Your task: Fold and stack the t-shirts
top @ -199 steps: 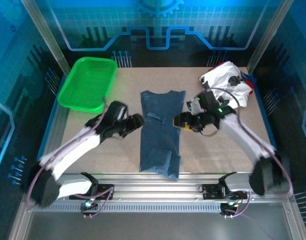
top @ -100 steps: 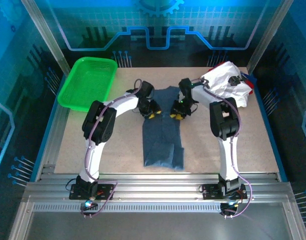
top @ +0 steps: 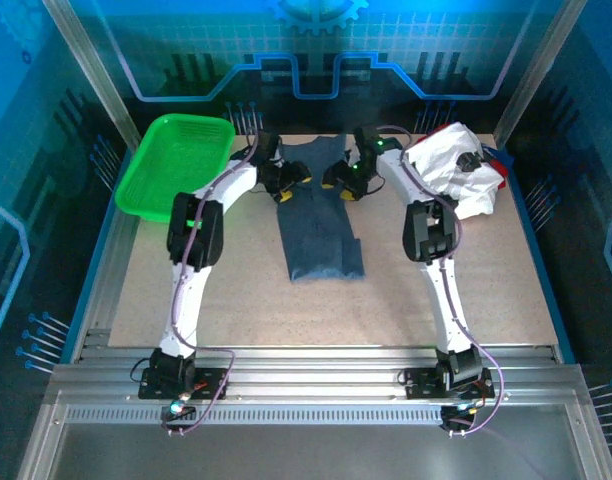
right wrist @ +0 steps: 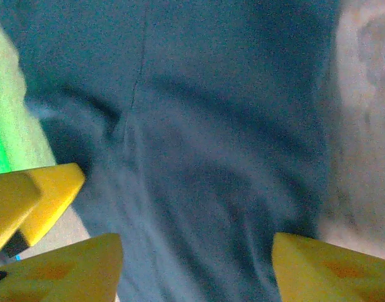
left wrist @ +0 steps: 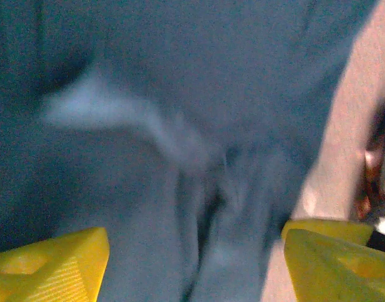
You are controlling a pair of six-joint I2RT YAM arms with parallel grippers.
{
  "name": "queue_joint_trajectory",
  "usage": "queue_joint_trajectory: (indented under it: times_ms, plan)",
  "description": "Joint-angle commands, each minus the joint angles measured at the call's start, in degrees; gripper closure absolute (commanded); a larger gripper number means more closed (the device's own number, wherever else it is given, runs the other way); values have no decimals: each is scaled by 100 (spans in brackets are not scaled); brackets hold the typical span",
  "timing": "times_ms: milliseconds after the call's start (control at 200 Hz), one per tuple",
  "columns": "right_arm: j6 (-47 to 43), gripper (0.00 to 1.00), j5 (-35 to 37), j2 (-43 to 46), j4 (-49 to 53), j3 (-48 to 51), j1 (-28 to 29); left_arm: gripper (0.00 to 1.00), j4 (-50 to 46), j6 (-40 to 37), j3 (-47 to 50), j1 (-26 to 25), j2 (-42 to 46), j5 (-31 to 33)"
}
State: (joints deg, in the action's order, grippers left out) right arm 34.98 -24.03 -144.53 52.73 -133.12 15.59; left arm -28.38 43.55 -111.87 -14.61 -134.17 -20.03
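On the table (top: 236, 300) between blue walls (top: 316, 60), left gripper (top: 292, 186) and right gripper (top: 341, 188) gape over a slate-blue t-shirt (top: 324, 240).

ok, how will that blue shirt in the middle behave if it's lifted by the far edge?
Probably floppy: the blue shirt lies flat and wrinkled, so it should drape and sag. Likely light, being thin cloth. Pushed, it would probably bunch on the table rather than slide whole.

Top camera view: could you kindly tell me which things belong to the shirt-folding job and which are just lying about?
Job: blue shirt, mid-table; white shirts, heaped at the far right.
Lying about: green basket, far left.
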Motion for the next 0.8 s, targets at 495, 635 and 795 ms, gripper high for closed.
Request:
queue_joint_trajectory:
  times_ms: [495,635,795]
  plan:
    - [-1462,36,175,3817,-786,5058,-177,32,271,-908,3164,-1161,2718,453]
    - [-1512,38,261,3744,-916,5388,-179,35,-145,-1138,3073,-1389,2388,1010]
    - [-1534,40,325,3699,-1049,5651,-197,36,-130,-1138,3063,-1526,2100,1321]
